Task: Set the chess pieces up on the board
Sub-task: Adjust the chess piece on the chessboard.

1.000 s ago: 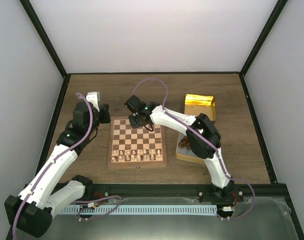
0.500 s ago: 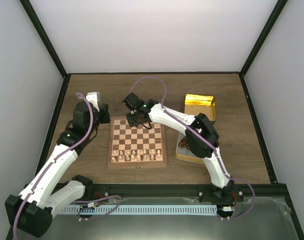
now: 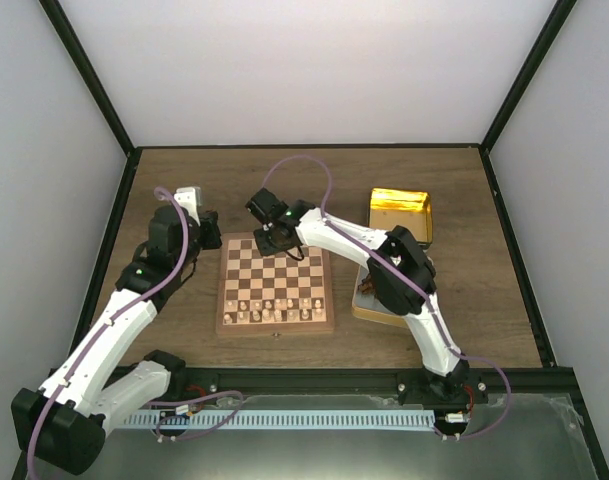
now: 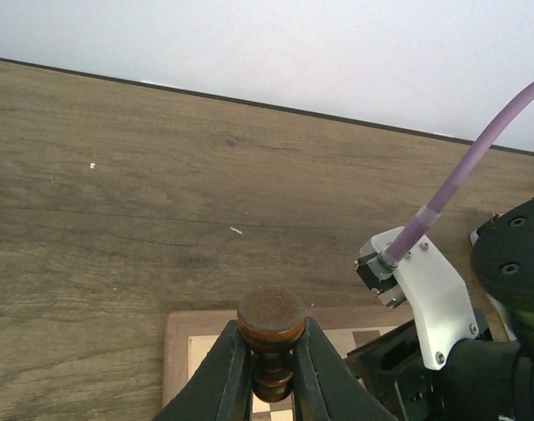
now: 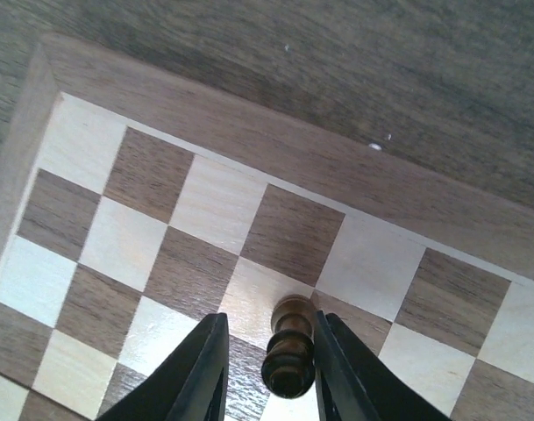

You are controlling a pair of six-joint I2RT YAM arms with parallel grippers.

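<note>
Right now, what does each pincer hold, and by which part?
Left pincer grips a dark chess piece by its neck. Right pincer straddles a second piece, not clamped.

In the left wrist view the base of the dark chess piece showed above the left gripper's fingertips, and the bottom edge cut off all but 1 corner of the board. From above, the pale chessmen were too small to identify, and the right arm covered most of the nearer gold tin.
</note>
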